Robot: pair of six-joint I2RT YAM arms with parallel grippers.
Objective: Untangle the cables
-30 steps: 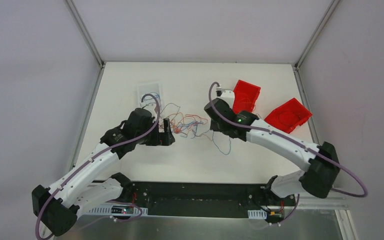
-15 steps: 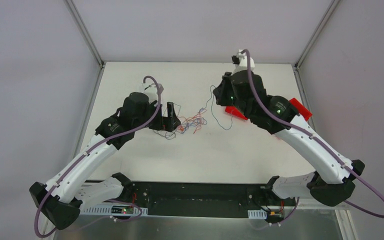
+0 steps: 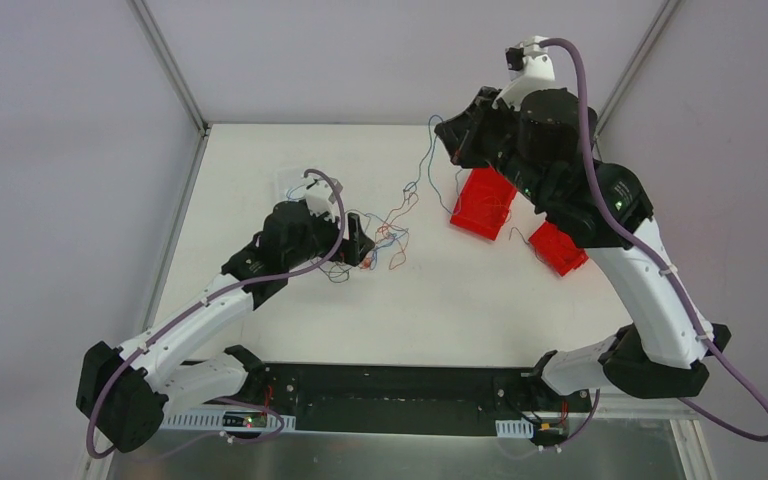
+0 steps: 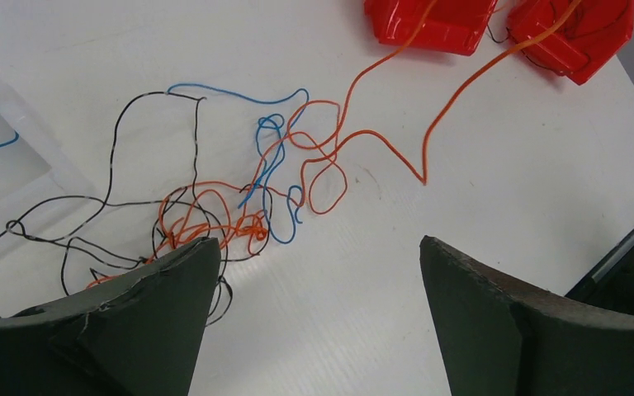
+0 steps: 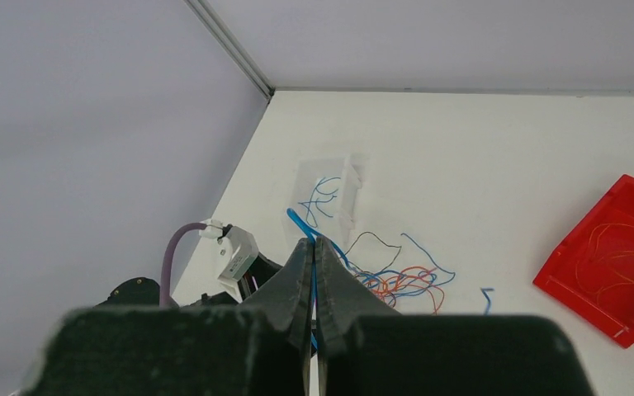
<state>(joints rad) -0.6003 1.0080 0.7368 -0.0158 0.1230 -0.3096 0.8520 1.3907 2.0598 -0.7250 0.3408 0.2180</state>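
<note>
The cables are a tangle of thin orange, blue and black wires (image 3: 385, 235) on the white table, seen close in the left wrist view (image 4: 239, 210). My left gripper (image 3: 358, 243) is open and empty, low over the near edge of the tangle (image 4: 314, 247). My right gripper (image 3: 447, 135) is raised high over the table's far side, shut on a blue wire (image 5: 314, 247). That blue wire (image 3: 428, 165) hangs from it down toward the tangle.
Two red bins (image 3: 482, 203) (image 3: 558, 248) lie at the right, with orange wires inside (image 4: 429, 21). A clear tray (image 5: 326, 194) with a blue wire stands at the back left (image 3: 295, 182). A short blue end hangs from my right gripper.
My right gripper has risen and moved toward the back, lifting a blue wire out of the tangle. My left gripper has shifted a little right and stays open. The red bins have shifted.
</note>
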